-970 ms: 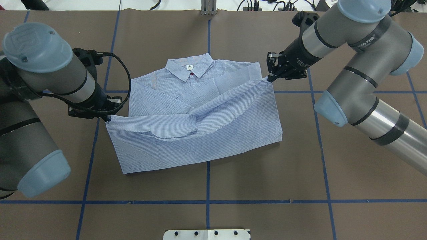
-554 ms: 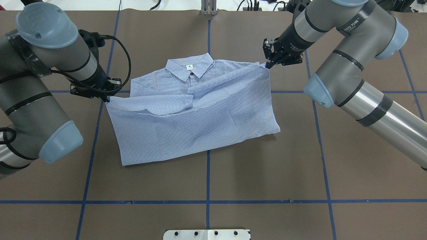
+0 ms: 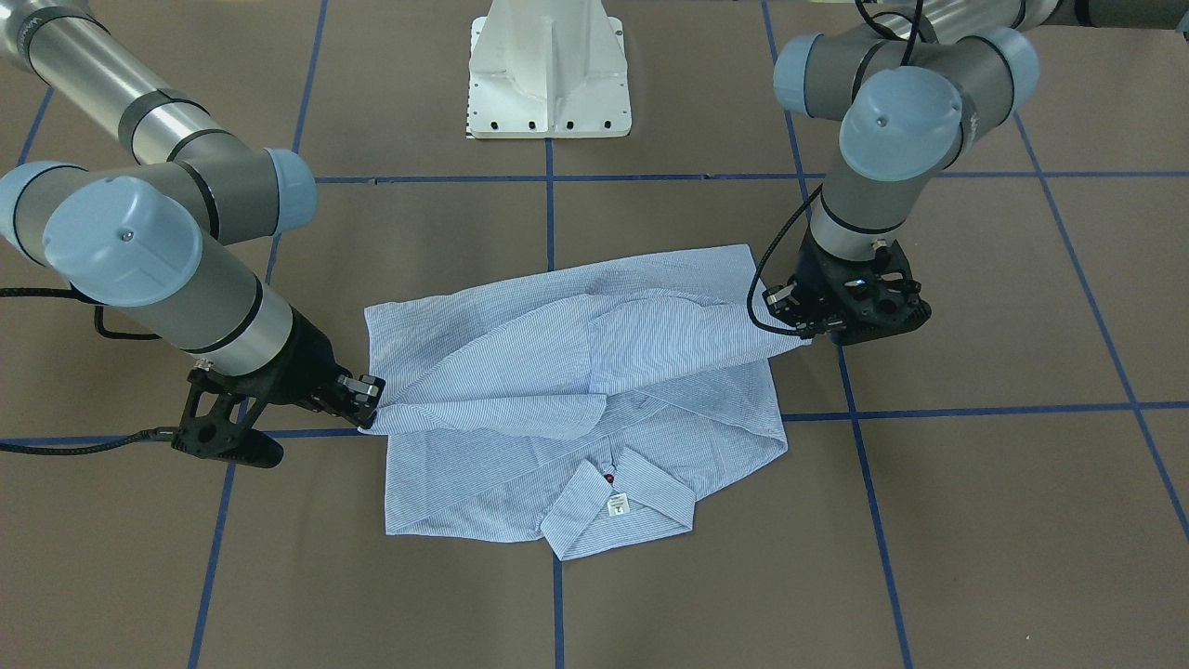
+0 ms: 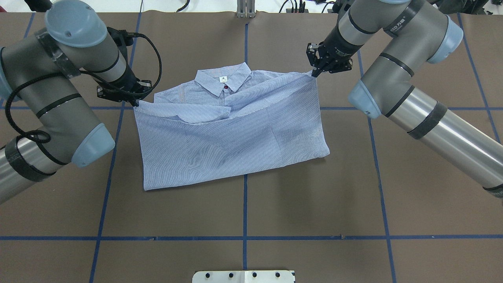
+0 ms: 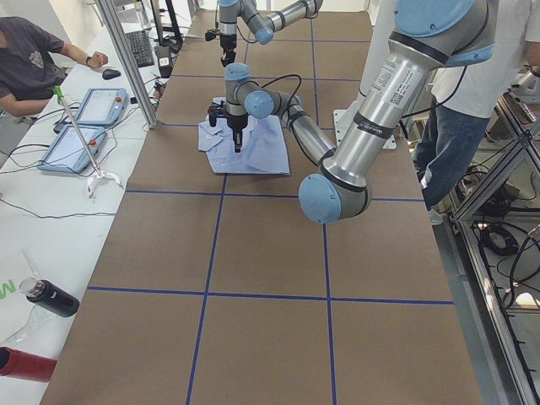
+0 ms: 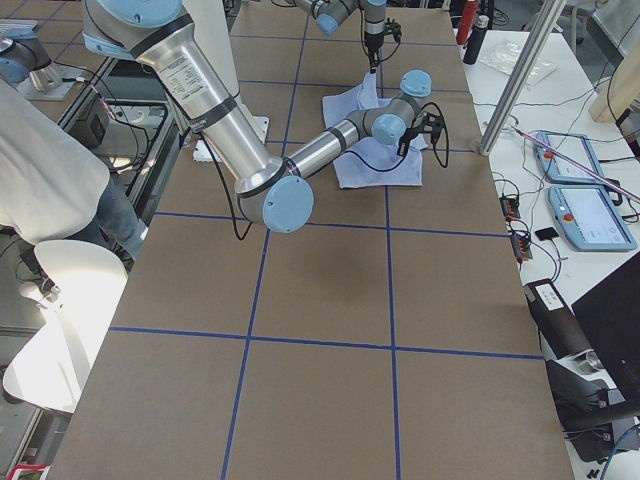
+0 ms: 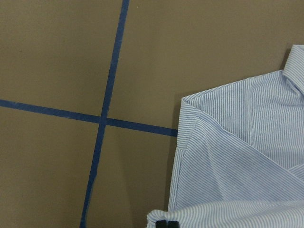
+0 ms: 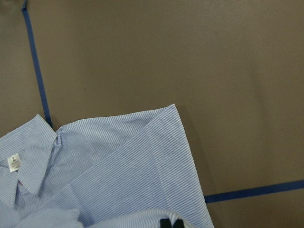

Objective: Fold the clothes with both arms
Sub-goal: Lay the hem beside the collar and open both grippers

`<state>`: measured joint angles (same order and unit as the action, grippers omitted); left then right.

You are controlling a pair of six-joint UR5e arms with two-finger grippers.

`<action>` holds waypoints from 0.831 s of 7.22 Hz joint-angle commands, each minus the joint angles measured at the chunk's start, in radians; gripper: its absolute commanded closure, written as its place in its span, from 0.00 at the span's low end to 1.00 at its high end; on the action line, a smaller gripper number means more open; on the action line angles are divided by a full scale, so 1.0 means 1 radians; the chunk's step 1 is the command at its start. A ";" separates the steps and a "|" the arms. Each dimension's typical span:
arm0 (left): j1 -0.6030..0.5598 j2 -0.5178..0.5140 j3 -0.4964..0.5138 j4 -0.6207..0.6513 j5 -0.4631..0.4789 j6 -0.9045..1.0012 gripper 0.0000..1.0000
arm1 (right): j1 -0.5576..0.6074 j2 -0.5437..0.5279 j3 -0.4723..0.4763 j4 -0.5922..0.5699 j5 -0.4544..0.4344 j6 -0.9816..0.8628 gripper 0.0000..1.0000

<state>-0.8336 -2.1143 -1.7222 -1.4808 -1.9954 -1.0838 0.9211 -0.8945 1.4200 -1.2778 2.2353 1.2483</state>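
While the shirt [image 4: 232, 133] lies in the middle of the brown table [image 4: 314, 196], its bottom half is folded up over its top half. The left gripper [image 4: 135, 103] pinches one corner of the hem tight, next to one shoulder. The right gripper [image 4: 313, 73] pinches the other corner tight, next to the other shoulder. The cloth sags a little between them. The collar [image 4: 207, 80] and its white label [image 4: 222, 78] peek out past the lifted edge.

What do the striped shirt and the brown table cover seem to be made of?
The light blue-and-white striped button-up shirt looks like thin woven cloth, perhaps cotton: it creases and drapes softly. The brown table cover looks like matt paper: flat, no shine.
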 commanded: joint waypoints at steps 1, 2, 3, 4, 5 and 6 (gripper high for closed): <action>-0.024 -0.006 0.081 -0.064 0.003 0.030 1.00 | -0.001 0.003 -0.038 0.000 -0.005 -0.010 1.00; -0.030 -0.006 0.098 -0.070 0.004 0.047 1.00 | -0.001 0.005 -0.053 0.000 -0.005 -0.010 1.00; -0.030 -0.006 0.104 -0.076 0.004 0.047 1.00 | -0.001 0.006 -0.055 0.000 -0.005 -0.010 1.00; -0.030 -0.006 0.111 -0.082 0.004 0.047 1.00 | -0.002 0.008 -0.059 0.000 -0.005 -0.010 1.00; -0.030 -0.006 0.113 -0.085 0.004 0.047 1.00 | -0.002 0.020 -0.059 0.000 -0.005 -0.010 1.00; -0.030 -0.007 0.115 -0.087 0.004 0.047 1.00 | -0.005 0.026 -0.064 0.000 -0.005 -0.010 1.00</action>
<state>-0.8633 -2.1204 -1.6111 -1.5640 -1.9911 -1.0374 0.9181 -0.8779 1.3606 -1.2778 2.2304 1.2380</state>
